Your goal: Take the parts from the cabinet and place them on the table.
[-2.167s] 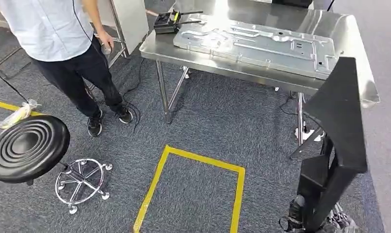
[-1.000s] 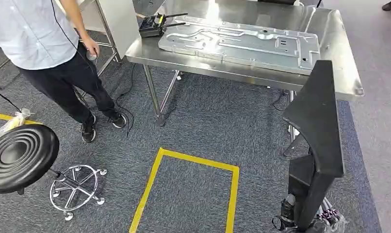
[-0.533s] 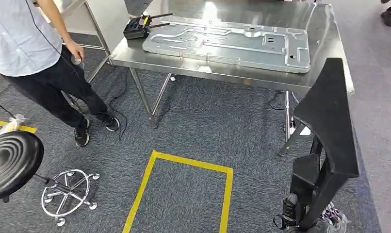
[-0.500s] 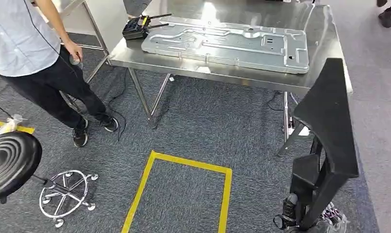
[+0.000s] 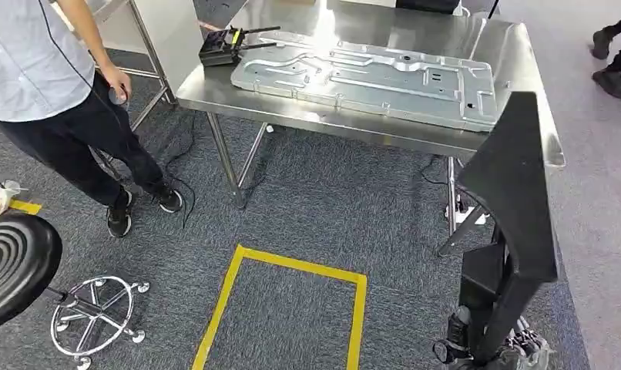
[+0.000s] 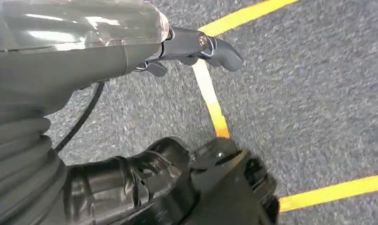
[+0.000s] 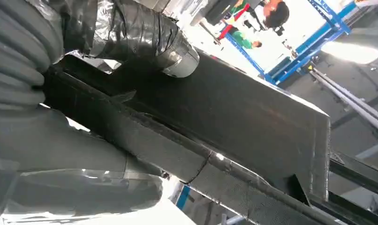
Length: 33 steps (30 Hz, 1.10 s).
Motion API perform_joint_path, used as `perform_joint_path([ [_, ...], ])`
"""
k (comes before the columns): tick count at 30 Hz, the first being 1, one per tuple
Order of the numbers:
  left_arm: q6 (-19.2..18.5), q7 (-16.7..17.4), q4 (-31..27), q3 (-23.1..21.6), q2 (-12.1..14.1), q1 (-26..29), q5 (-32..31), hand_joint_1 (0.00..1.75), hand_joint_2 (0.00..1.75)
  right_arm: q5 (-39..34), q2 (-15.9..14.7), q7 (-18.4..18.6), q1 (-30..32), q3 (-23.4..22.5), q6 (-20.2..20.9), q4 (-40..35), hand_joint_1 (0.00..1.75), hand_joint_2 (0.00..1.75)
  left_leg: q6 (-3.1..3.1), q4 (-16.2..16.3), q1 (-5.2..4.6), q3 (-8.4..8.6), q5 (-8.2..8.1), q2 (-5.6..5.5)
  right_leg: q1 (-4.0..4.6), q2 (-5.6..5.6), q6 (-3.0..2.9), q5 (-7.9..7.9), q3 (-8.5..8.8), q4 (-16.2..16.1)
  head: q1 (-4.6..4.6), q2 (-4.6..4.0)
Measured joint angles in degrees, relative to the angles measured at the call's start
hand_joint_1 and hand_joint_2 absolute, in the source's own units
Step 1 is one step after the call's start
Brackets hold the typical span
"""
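One black part (image 5: 515,223) up in the right hand (image 7: 131,33), one metal panel (image 5: 369,77) on the table (image 5: 523,92).
Right hand's wrapped around the part, held near the table's corner. Left hand (image 6: 196,47) hangs over carpet holding nothing, fingers loosely apart. One stool (image 5: 15,270), a few people, one black box (image 5: 219,50); no readable writing.

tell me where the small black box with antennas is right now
In the head view, the black antenna box sits on the far left corner of the steel table, just beside the left end of the long stamped metal panel, near the standing person.
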Motion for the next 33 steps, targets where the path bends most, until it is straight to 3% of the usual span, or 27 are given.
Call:
perform_joint_path([
  [2,-0.02,0.00,0.11,0.00,-0.04,0.02,0.00,0.00,1.75,-0.09,-0.02,0.00,0.01,0.00,0.00,0.00,1.75,1.75,-0.35,0.00,-0.01,0.86,-0.82,0.04,0.08,-0.48,-0.63,6.32,3.91,-9.71,0.02,0.00],
  [3,-0.02,0.02,0.22,0.00,-0.15,0.04,0.00,0.00,1.75,-0.11,-0.02,-0.02,-0.07,0.00,0.02,0.02,1.75,1.75,-0.58,-0.15,0.05,0.91,-0.98,0.12,0.42,-0.99,-1.30,5.55,4.14,-10.37,0.04,0.00],
  [4,-0.02,0.02,0.28,0.00,-0.20,-0.15,0.00,0.00,1.75,-0.11,-0.02,-0.02,-0.07,0.02,0.02,-0.04,1.75,1.75,-0.85,0.25,-0.05,0.98,-1.08,0.11,0.99,-1.11,-1.48,3.70,3.65,-11.52,0.07,0.00],
  [6,-0.02,0.09,0.28,0.00,-0.20,-0.18,0.00,0.00,1.75,-0.15,-0.02,-0.02,0.25,0.00,0.02,-0.13,1.75,1.75,-1.60,0.36,-0.03,1.22,-1.38,0.25,1.03,-1.00,-2.45,5.16,3.93,-11.30,0.00,0.00],
  [7,-0.02,0.11,0.28,0.00,-0.20,-0.13,0.00,0.00,1.75,-0.15,-0.02,-0.02,0.24,0.04,0.02,-0.13,1.75,1.75,-1.82,0.56,-0.09,1.47,-1.25,0.22,0.89,-0.86,-2.79,5.00,4.02,-11.47,-0.04,0.00],
  [9,0.00,0.20,0.28,0.00,-0.11,-0.20,0.00,0.00,1.75,-0.17,0.02,-0.02,0.22,0.11,0.00,-0.17,1.75,1.75,-2.24,2.14,-0.07,1.35,-2.04,0.10,0.24,-0.70,-3.16,5.11,5.87,-12.42,-0.02,0.00],
  [10,0.00,0.18,0.28,0.00,-0.11,-0.24,0.00,0.00,1.75,-0.17,0.02,-0.02,0.16,0.22,0.00,-0.17,1.75,1.75,-2.75,5.21,0.00,-0.27,-2.97,0.00,0.13,-0.67,-3.33,4.99,6.31,-12.71,-0.15,0.00],
  [13,0.00,0.22,0.28,-0.02,-0.11,-0.30,-0.02,0.00,1.75,-0.17,0.04,-0.02,0.20,0.33,0.00,-0.15,1.75,1.75,-3.55,17.13,0.76,-8.37,-7.73,-0.02,0.07,-0.57,-3.58,4.37,6.62,-12.73,-0.20,0.00],
  [14,0.00,0.26,0.28,-0.02,-0.11,-0.21,-0.04,0.00,1.75,-0.17,0.04,-0.02,0.19,0.33,0.00,-0.15,1.75,1.75,-3.75,18.31,0.99,-9.83,-7.46,-0.02,0.00,-0.41,-3.47,4.13,6.92,-12.72,-0.24,0.00],
  [15,0.00,0.28,0.28,0.00,-0.11,-0.02,-0.04,0.00,1.75,-0.17,0.04,-0.02,0.21,0.33,0.00,-0.15,1.75,1.75,-3.90,16.86,1.17,-9.88,-5.53,0.00,-0.10,-0.20,-3.33,3.81,7.39,-12.72,-0.20,0.00],
  [18,0.00,0.46,0.30,-0.02,-0.09,0.07,-0.04,0.00,1.75,-0.22,0.04,-0.02,0.20,0.46,0.02,-0.15,1.75,1.75,-4.21,2.95,1.58,-5.32,4.23,-0.04,-0.49,-0.07,-2.36,2.54,8.72,-12.71,-0.20,0.00],
  [19,-0.02,0.61,0.39,0.00,-0.09,0.14,-0.07,0.00,1.75,-0.22,0.04,-0.02,0.14,0.50,0.02,-0.15,1.75,1.75,-4.25,2.64,1.20,-5.37,1.92,-0.22,-0.42,0.00,-1.98,2.32,9.23,-12.51,-0.20,0.00],
  [20,-0.02,0.61,0.39,-0.02,-0.09,-0.11,-0.07,0.00,1.75,-0.26,0.04,-0.02,0.16,0.55,0.02,-0.15,1.75,1.75,-3.45,2.28,0.96,-5.52,0.79,-0.14,-0.32,0.06,-1.55,2.10,8.79,-12.45,-0.35,0.00],
  [21,-0.02,0.68,0.39,-0.02,-0.09,-0.17,-0.07,0.00,1.75,-0.28,0.04,-0.02,0.18,0.59,0.02,-0.15,1.75,1.75,-2.98,2.22,0.92,-5.30,2.40,-0.20,-0.28,0.04,-1.16,1.86,8.74,-12.49,-0.22,0.00],
  [24,-0.02,0.72,0.39,0.00,-0.07,0.13,-0.09,0.00,1.75,-0.31,0.04,-0.02,0.24,0.63,0.02,-0.35,1.75,1.75,-1.66,1.80,1.04,-4.61,2.48,-0.22,-0.58,-0.08,0.01,0.94,9.33,-11.83,-0.24,0.00],
  [25,-0.02,0.74,0.39,0.00,-0.07,0.02,-0.09,0.00,1.75,-0.33,0.04,-0.02,0.14,0.63,0.00,-0.39,1.75,1.75,-1.19,1.70,0.99,-4.38,2.21,-0.19,-0.55,-0.24,0.07,-0.38,8.03,-9.19,-0.26,0.00],
  [27,-0.02,0.83,0.39,0.00,-0.07,-0.12,-0.11,0.00,1.75,-0.48,0.02,0.00,0.16,0.63,0.00,-0.44,1.75,1.75,-0.54,1.71,0.72,-4.03,1.78,-0.16,-0.40,-0.22,0.17,-4.14,2.95,-0.36,-0.26,0.00],
  [28,-0.02,0.85,0.39,0.00,-0.07,-0.12,-0.11,0.00,1.75,-0.52,0.00,0.00,0.27,0.63,0.00,-0.44,1.75,1.75,-0.31,1.72,0.49,-3.83,1.52,-0.16,-0.40,-0.22,0.20,-5.24,0.18,3.94,-0.24,0.00],
  [29,-0.02,0.87,0.39,0.00,-0.07,-0.10,-0.15,0.00,1.75,-0.63,0.00,0.00,0.29,0.61,0.00,-0.42,1.75,1.75,-0.18,1.73,0.26,-3.48,1.21,-0.18,-0.39,-0.23,0.09,-4.87,-1.62,6.01,-0.26,0.00],
  [30,-0.02,0.87,0.39,0.00,-0.07,-0.07,-0.17,0.00,1.75,-0.63,-0.02,0.00,0.29,0.61,0.00,-0.44,1.75,1.75,-0.17,1.73,0.03,-2.96,0.84,-0.21,-0.31,-0.23,-0.15,-2.98,-1.92,5.09,-0.26,0.00],
  [32,-0.02,0.87,0.39,0.00,-0.07,0.01,-0.24,0.00,1.75,-0.68,-0.02,0.00,0.30,0.61,0.00,-0.44,1.75,1.75,-0.16,1.72,-0.39,-1.66,0.06,-0.29,0.30,-0.23,-1.22,3.22,0.85,-3.06,-0.24,0.00],
  [33,-0.02,0.87,0.39,0.00,-0.11,0.00,-0.26,0.00,1.75,-0.68,-0.02,0.02,0.29,0.63,0.00,-0.46,1.75,1.75,-0.17,1.67,-0.49,-1.07,-0.37,-0.30,0.74,-0.24,-2.11,6.08,2.71,-7.98,-0.24,0.00],
])
